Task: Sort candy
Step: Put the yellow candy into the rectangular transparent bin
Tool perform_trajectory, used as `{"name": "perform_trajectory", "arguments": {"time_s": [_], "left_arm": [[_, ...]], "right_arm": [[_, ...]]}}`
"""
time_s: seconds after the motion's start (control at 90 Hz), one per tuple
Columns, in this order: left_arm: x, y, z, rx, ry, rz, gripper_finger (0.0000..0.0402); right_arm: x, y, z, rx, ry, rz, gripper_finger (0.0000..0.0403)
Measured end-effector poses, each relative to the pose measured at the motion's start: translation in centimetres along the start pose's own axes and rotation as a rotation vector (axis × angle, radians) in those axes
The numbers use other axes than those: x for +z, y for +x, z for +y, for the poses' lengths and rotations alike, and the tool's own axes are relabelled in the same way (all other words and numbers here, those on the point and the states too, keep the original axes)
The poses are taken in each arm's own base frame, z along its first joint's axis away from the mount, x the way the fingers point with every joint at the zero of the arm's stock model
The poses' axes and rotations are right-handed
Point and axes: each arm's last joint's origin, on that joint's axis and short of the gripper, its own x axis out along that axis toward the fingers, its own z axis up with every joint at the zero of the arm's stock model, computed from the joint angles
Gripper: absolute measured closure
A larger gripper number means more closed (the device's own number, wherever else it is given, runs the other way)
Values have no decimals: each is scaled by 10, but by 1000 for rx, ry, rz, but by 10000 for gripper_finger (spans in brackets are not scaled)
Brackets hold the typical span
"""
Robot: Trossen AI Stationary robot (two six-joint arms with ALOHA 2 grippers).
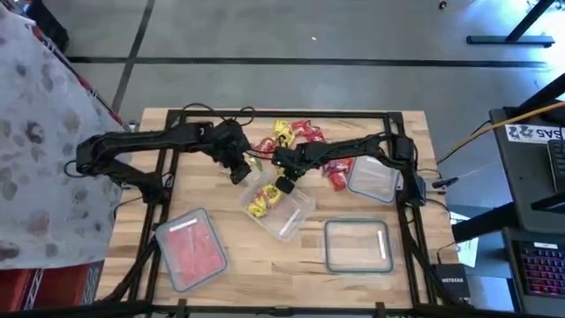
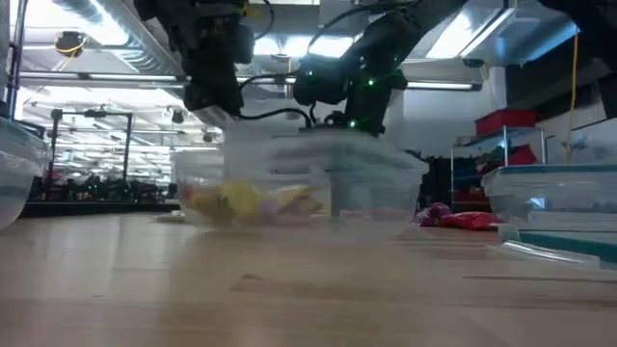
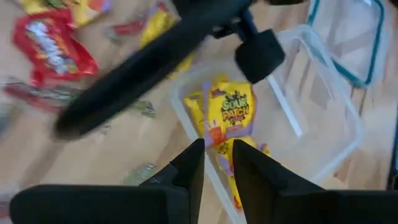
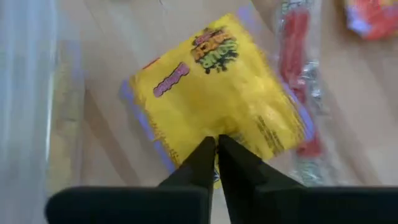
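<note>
A light wooden butcher-block table [image 1: 291, 265] with a dark metal frame is seen from above, standing on a grey floor. Three clear containers and a flat lid are laid on it: one holding red candy at the near left [image 1: 191, 249], the lid with a teal rim at the near right [image 1: 357, 245], one at the far right [image 1: 372, 178], and a middle container [image 1: 278, 202] in which yellow packets [image 1: 262, 198] are gathered. Loose red and yellow candy [image 1: 296, 134] is scattered along the far side.

The right gripper [image 4: 216, 144] is held just beyond the middle container, its fingers pinched together on a yellow packet [image 4: 214, 93]. The left gripper [image 3: 216, 150] is held just beside that container, its fingers slightly apart and holding nothing.

In the low view, a workshop with ceiling lights, racks and shelving is seen beyond the table.
</note>
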Motion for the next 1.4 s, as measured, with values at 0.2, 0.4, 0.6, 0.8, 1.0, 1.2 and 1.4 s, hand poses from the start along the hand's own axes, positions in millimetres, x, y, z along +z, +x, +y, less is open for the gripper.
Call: {"name": "perform_trajectory", "arguments": {"time_s": [0.2,0.4,0.6,0.8,1.0,1.2,1.4], "left_arm": [[-6,-9,1,27,29,9,335],[-15,1,4,7,48,62,331],[-21,6,4,-17,18,94,327],[-23,7,1,-37,8,106,327],[-24,7,-1,-37,15,107,327],[-24,7,-1,-35,-1,107,327],[-26,7,0,-12,-11,132,327]], "right_arm": [[8,-38,-5,-50,-39,-62,402],[12,-55,-6,32,-16,-101,403],[20,-21,-9,185,-11,-62,372],[28,-1,-1,376,-16,-99,284],[36,-6,3,369,-26,-197,227],[22,4,-5,174,-142,-90,220],[16,26,-5,139,-138,-33,222]]}}
